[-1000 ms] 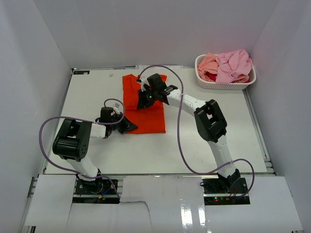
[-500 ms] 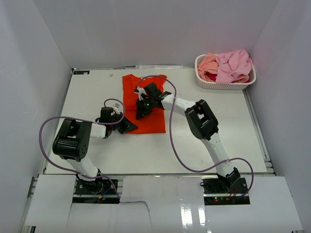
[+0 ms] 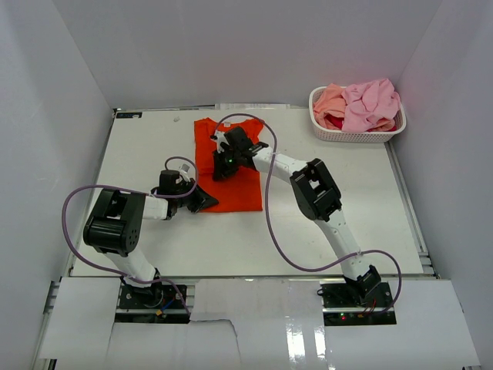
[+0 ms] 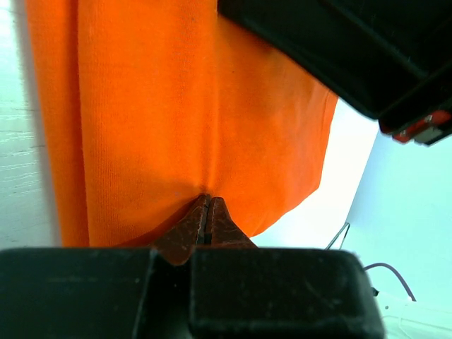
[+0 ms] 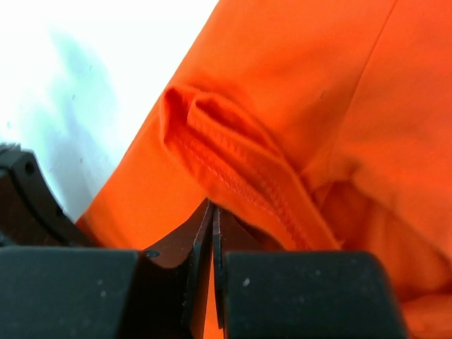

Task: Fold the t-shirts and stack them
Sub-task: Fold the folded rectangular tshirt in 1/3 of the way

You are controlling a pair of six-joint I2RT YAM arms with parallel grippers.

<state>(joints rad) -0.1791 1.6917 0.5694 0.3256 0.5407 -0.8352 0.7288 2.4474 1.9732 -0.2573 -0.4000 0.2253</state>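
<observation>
While left tool (image 4: 207,205) and right tool (image 5: 212,212) pinch orange t-shirt (image 3: 240,193), arm (image 3: 279,161) covers part

white arm links (image 3: 348,243), black joint housings (image 3: 115,223), looping purple cables (image 3: 64,216)

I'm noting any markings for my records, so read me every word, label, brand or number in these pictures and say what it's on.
No text can be read in any view.
Bright orange-red cloth t-shirt: plain, no print showing.
White perforated plastic basket: no label showing.
Small dark strip at the far left corner of the white table: too small to read.
</observation>
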